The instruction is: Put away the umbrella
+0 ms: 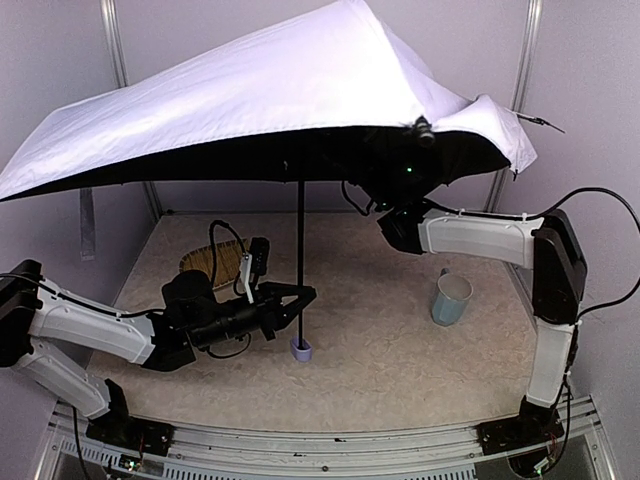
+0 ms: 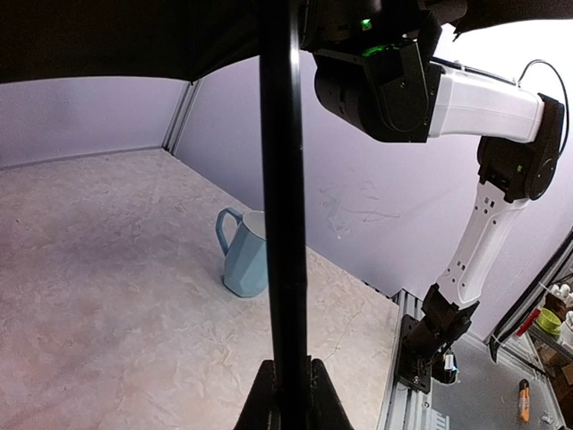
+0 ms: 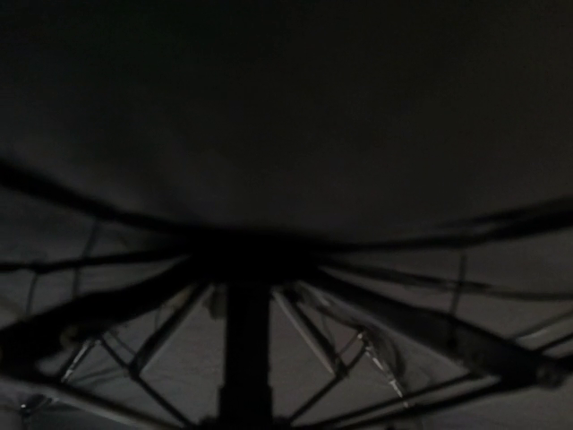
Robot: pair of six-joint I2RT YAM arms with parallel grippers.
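Observation:
The umbrella stands open over the table, its pale silver-lilac canopy (image 1: pixel 260 90) spread wide with the black underside facing down. Its thin black shaft (image 1: pixel 300 250) is upright and the small lilac handle (image 1: pixel 302 349) hangs above the tabletop. My left gripper (image 1: pixel 300 303) is shut on the lower shaft (image 2: pixel 282 179), with a finger on each side of it (image 2: pixel 288 381). My right arm (image 1: pixel 470 235) reaches up under the canopy, where its gripper is lost in the dark. The right wrist view shows only the shaft (image 3: pixel 246 340) and ribs (image 3: pixel 403 313) from below.
A light blue cup (image 1: pixel 451 299) (image 2: pixel 243 255) stands on the table's right side, below the right arm. A woven straw tray (image 1: pixel 212 265) lies at the back left, behind the left arm. The canopy spans almost the whole table and comes close to the back wall's posts.

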